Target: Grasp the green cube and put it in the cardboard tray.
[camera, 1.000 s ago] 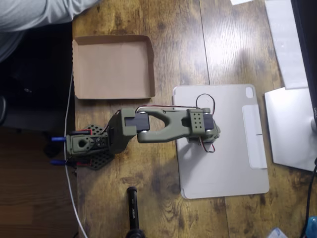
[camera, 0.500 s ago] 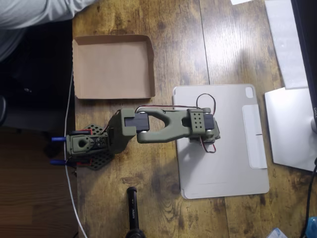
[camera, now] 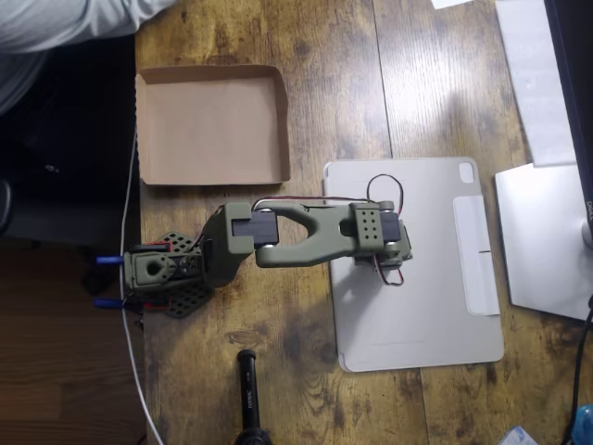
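Seen from overhead, the olive-green arm (camera: 306, 236) reaches rightward from its base across the wooden surface (camera: 334, 83) over the flat grey tablet cover (camera: 435, 306), its wrist hiding the pincer so its state cannot be told, well apart from the shallow brown cardboard tray (camera: 211, 125).

In the overhead view the olive-green robot arm (camera: 306, 236) has barely moved over the last second: its wrist block with the looping red and black wires (camera: 378, 232) sits a touch lower over the flat grey tablet cover (camera: 435, 306) than it did a second ago (the shift is slight enough that it is hard to be sure of). The half-second-old picture and this one look alike.
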You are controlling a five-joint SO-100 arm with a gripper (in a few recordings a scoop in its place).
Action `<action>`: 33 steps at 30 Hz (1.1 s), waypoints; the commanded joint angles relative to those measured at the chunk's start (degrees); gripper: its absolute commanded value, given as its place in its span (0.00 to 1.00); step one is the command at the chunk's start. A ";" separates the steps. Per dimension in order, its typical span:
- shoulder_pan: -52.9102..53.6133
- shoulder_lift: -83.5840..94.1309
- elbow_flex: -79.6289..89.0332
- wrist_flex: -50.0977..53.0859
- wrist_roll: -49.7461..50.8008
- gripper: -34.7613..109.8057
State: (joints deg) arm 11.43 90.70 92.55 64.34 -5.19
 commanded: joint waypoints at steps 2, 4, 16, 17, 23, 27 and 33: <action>-0.26 3.69 -1.93 1.14 -0.35 0.30; -0.44 3.78 -2.55 1.14 -0.18 0.30; -7.03 7.65 -6.42 4.57 -0.44 0.31; -8.26 8.17 -6.68 5.45 -0.18 0.31; -14.59 11.60 -7.65 10.63 3.08 0.32; -18.37 14.94 -5.10 12.13 4.92 0.33; -23.99 19.51 -1.67 14.41 8.17 0.37</action>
State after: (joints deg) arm -9.58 105.73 89.82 76.99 1.32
